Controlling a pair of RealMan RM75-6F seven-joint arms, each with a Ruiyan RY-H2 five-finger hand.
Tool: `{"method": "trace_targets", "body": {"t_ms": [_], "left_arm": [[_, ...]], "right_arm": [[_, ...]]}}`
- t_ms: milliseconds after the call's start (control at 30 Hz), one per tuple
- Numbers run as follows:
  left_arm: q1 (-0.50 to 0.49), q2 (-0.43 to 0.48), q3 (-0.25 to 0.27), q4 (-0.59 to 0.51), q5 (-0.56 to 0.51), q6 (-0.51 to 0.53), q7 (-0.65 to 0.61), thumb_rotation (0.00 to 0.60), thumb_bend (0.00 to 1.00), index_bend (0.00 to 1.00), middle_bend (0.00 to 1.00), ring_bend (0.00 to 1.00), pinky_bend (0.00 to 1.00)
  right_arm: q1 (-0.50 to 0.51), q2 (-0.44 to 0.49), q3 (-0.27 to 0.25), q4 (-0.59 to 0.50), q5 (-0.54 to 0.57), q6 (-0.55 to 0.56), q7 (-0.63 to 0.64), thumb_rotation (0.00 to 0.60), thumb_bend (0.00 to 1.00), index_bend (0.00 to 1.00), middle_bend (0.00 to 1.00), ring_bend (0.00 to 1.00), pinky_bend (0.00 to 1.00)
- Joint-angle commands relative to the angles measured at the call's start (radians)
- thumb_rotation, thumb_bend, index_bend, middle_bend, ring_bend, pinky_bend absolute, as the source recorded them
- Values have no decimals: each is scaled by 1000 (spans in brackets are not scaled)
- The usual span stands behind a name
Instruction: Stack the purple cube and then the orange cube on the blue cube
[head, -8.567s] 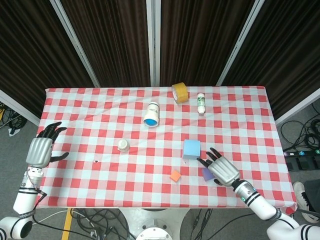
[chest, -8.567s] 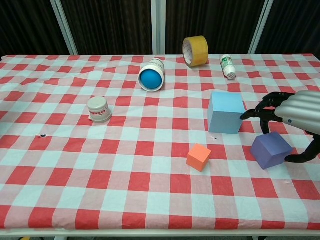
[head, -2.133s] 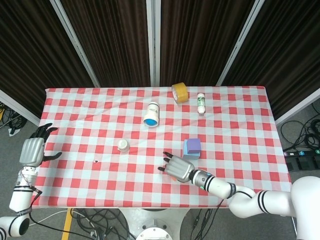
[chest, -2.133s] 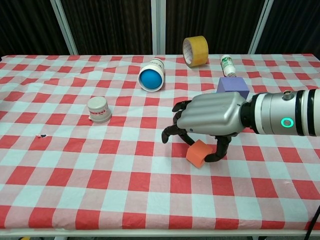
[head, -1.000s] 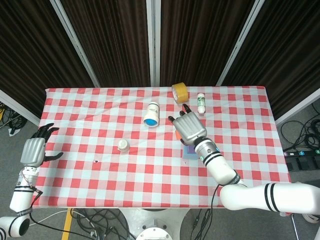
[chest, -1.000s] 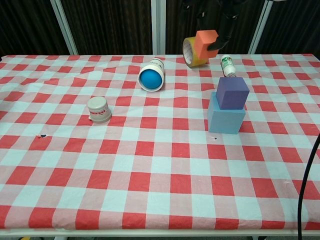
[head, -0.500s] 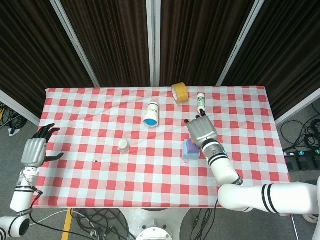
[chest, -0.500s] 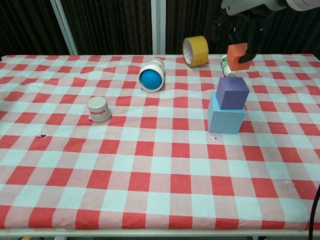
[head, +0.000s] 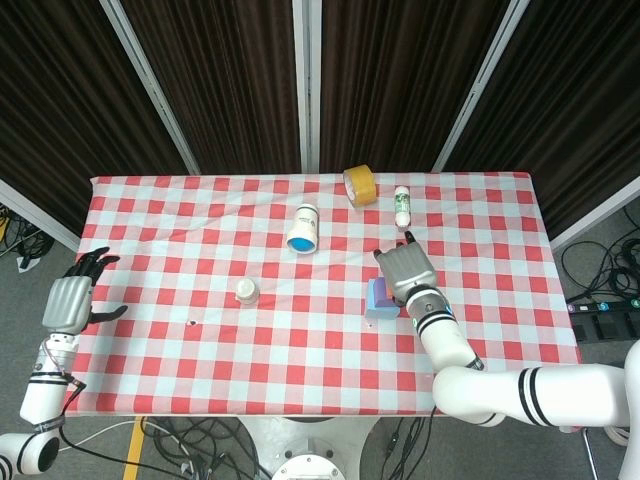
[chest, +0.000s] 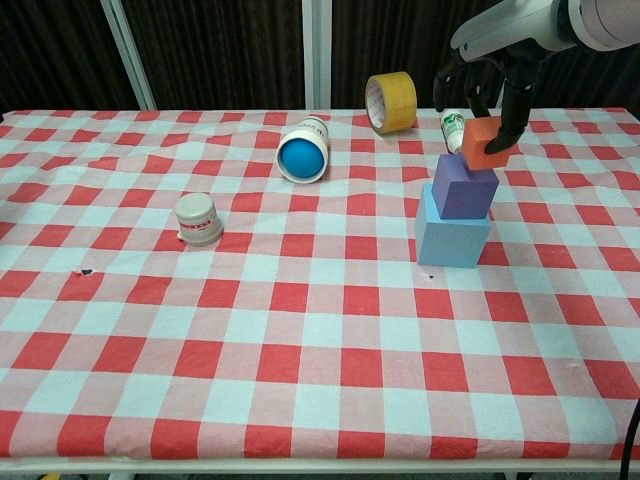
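The blue cube (chest: 451, 238) stands right of the table's middle with the purple cube (chest: 463, 189) stacked on it. My right hand (chest: 487, 72) holds the orange cube (chest: 482, 140) just above the purple cube's right side, touching or nearly touching it. In the head view my right hand (head: 406, 272) covers only the stack's back right part; much of the purple cube (head: 377, 296) and the blue cube (head: 380, 313) shows, and the orange cube is hidden. My left hand (head: 68, 300) hangs open beside the table's left edge.
A white jar with a blue lid (chest: 302, 151) lies on its side at centre back. A yellow tape roll (chest: 391, 101) and a small white bottle (chest: 455, 131) lie behind the stack. A small white cup (chest: 198, 219) stands at the left.
My right hand has lifted the orange cube from the table in front of the stack to the purple cube's top. The left hand has moved slightly left.
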Motion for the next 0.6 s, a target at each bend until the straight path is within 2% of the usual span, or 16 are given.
{"method": "trace_targets", "body": {"t_ms": [33, 267, 600], "left_arm": [[0, 0, 0, 1, 0, -1, -1, 600, 112, 278, 240, 163, 288], [0, -2, 0, 6, -2, -2, -1, 600, 111, 278, 240, 163, 288], [0, -2, 0, 7, -2, -3, -4, 600, 111, 278, 240, 163, 288]], "right_arm": [[0, -6, -1, 11, 3, -6, 7, 600, 207, 208, 532, 210, 0], [-7, -25, 0, 33, -6, 7, 31, 600, 207, 208, 532, 213, 0], [-21, -54, 19, 28, -18, 89, 56, 600, 207, 215, 538, 227, 0]]}}
